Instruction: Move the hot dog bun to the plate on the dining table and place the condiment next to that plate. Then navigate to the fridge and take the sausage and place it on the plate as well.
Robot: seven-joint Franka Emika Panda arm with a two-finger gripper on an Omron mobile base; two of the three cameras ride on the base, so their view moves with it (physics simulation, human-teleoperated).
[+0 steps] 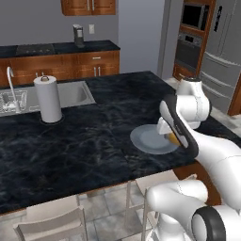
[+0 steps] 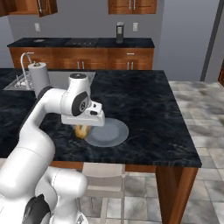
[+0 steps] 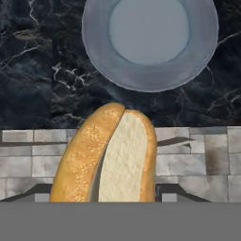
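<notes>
My gripper [image 2: 83, 126] is shut on the hot dog bun [image 3: 110, 160], a golden-tan split roll that hangs under the hand. The bun [image 2: 82, 130] hovers by the near rim of the plate [image 2: 109, 133], at the front edge of the dining table [image 2: 144, 105]. In the hand view the pale grey-blue plate [image 3: 150, 33] lies bare just beyond the bun. In the left base view the arm hides most of the bun [image 1: 173, 138] beside the plate [image 1: 148, 140]. A grey appliance that looks like a coffee maker stands on the back counter. The fridge [image 1: 226, 47] is far right. The sausage is out of view.
A white paper-towel roll [image 1: 48, 99] stands beside the inset steel sink [image 1: 70, 94] and its tap [image 1: 12, 84]. Pale chairs [image 1: 52, 226] are tucked under the table's front edge. Tiled floor [image 2: 201, 113] opens to the right of the island.
</notes>
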